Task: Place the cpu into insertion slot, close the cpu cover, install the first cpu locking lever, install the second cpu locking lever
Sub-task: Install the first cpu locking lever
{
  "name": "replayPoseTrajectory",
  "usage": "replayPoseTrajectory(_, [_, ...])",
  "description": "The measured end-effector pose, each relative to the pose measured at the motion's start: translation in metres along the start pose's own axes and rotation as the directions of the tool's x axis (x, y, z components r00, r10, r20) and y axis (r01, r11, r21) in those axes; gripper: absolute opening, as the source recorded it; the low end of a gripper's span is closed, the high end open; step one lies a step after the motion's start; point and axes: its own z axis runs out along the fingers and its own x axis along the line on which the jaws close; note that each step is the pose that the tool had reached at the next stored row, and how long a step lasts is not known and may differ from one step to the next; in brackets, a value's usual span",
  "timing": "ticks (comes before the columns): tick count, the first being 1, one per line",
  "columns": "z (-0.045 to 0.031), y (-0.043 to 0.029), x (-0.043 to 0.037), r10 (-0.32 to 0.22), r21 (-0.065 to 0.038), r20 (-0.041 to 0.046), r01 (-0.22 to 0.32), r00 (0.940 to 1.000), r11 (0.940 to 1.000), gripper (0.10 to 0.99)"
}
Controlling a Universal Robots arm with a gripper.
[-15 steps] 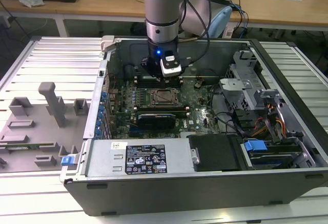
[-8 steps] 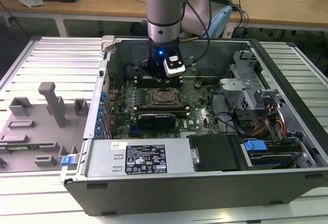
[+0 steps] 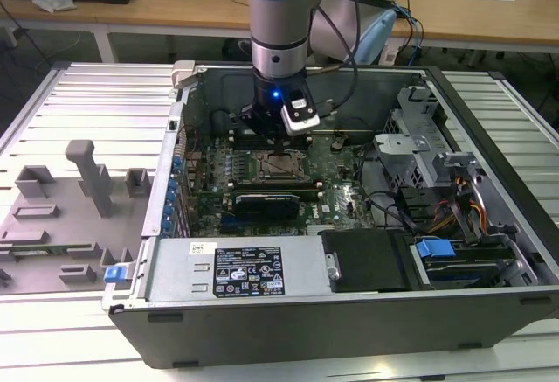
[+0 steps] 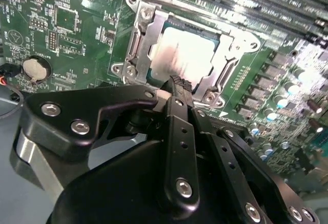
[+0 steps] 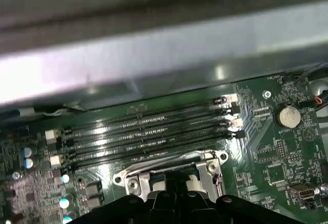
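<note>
CPU, the flat square chip with a silvery-grey metal face, lies seated in the insertion slot at upper centre of the second wrist view, its face visible through the square window of the cpu cover, a thin silvery metal frame plate lying flat around it. The black socket frame shows as a thin dark border around the chip. Screws mark the corners of the cover's mounting frame.

Black gripper hangs directly over the near edge of the chip; its narrow fingers are drawn together into a single tip with no gap between them and nothing held. Whether the tip touches the chip or cover cannot be told.

Green motherboard surrounds the socket, with a round silver coin battery at the left of the second wrist view. In the first wrist view the long narrow black memory slots run across the middle of the frame, above the cover's edge at lower centre.

In the exterior view the grey-and-blue robot arm descends from top centre into the open dark grey computer case, the gripper above the socket at frame centre. A grey fixture tray sits at the left.
</note>
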Motion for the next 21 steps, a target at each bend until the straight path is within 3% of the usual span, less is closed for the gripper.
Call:
replayPoseTrajectory(6, [-0.0003,-0.013,-0.0022,-0.029,0.0,-0.0016,0.029,0.9996,0.9996,0.106])
replayPoseTrajectory(11, [-0.0001,-0.0131,-0.0022,-0.137,-0.004,-0.0104,0.137,0.9906,0.9906,0.106])
replayPoseTrajectory(14, [0.0007,-0.0128,-0.0062,-0.188,-0.004,-0.0314,0.188,0.9817,0.9822,0.106])
replayPoseTrajectory(18, [-0.0008,-0.0123,-0.0083,-0.194,-0.004,-0.0346,0.194,0.9803,0.9809,0.106])
replayPoseTrajectory(21, [-0.0082,-0.0118,-0.0088,-0.196,-0.004,-0.0347,0.196,0.9801,0.9807,0.106])
